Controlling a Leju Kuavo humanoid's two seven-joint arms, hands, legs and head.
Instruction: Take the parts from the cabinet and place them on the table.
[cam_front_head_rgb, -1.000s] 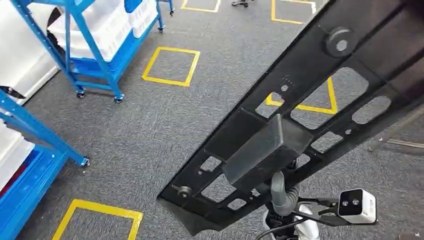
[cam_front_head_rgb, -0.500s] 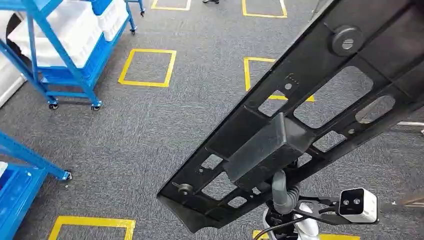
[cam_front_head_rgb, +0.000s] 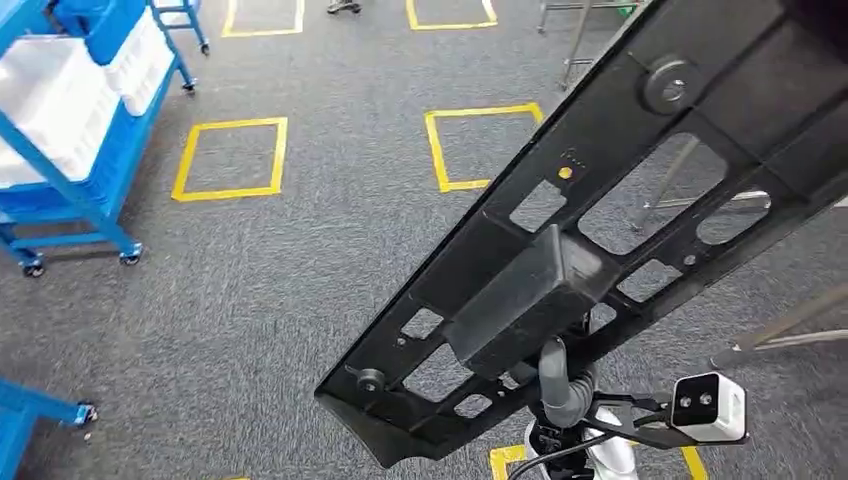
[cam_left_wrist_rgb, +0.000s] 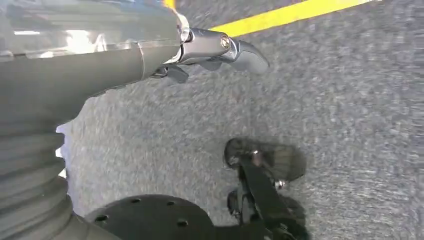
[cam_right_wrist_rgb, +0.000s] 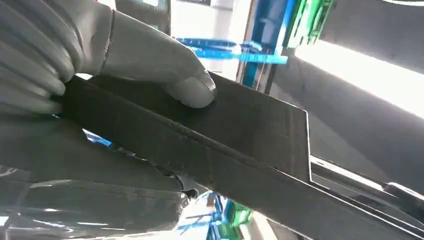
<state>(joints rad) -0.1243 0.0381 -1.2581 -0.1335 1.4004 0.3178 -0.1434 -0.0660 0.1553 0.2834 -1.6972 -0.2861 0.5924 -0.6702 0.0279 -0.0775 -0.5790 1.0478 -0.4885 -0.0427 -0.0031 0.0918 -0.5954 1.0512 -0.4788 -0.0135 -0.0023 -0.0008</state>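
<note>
Even, bright indoor light falls on the grey carpet (cam_front_head_rgb: 300, 280) in the head view, with soft, faint shadows. The long black part (cam_front_head_rgb: 600, 240) looms close and dark, its detail sharp. The left wrist view is motion-blurred across the carpet. In the right wrist view a bright glare band (cam_right_wrist_rgb: 360, 75) washes out the blurred background

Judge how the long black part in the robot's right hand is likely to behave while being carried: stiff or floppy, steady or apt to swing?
The black part looks stiff: it runs straight with no visible sag. Its many cut-outs suggest it is fairly light for its length. Gripped by the right hand at one raised block, it could probably swing or twist.
</note>
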